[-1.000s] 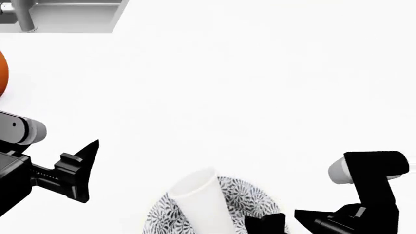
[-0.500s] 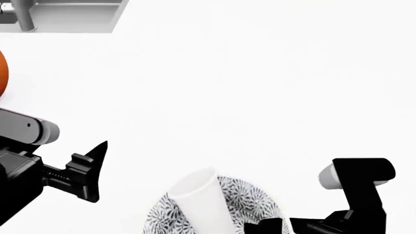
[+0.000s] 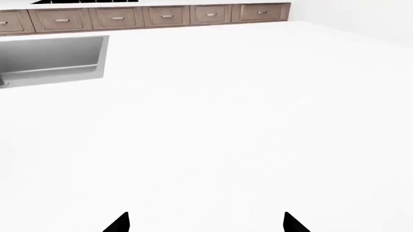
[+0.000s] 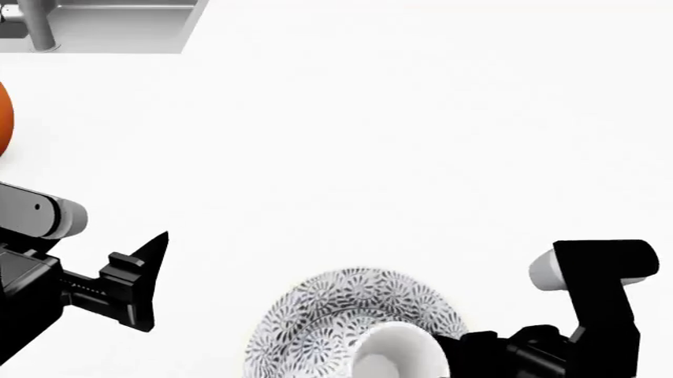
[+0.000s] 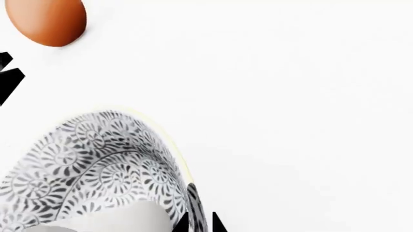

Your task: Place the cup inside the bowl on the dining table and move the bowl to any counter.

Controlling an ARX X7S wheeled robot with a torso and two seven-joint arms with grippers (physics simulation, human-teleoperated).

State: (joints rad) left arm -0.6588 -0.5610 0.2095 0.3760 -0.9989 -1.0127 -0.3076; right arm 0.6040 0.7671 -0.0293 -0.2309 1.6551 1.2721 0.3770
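Head view: the right claw (image 4: 478, 354) is closed thinly over the patterned bowl's (image 4: 347, 315) rim at its right side. The white cup (image 4: 392, 353) sits inside that bowl. The left claw (image 4: 142, 279) hovers wide open and empty, well apart to the left. A sink (image 4: 116, 24) and an orange ball (image 5: 48, 20) lie farther off. The white surface (image 4: 421, 142) beneath looks like a sink counter, but the bowl still has to be lifted and carried to a counter.

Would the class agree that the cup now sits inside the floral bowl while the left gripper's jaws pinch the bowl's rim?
Not quite. The right gripper pinches the bowl rim, as the right wrist view shows. The left gripper is apart, beside it. The cup does sit inside.
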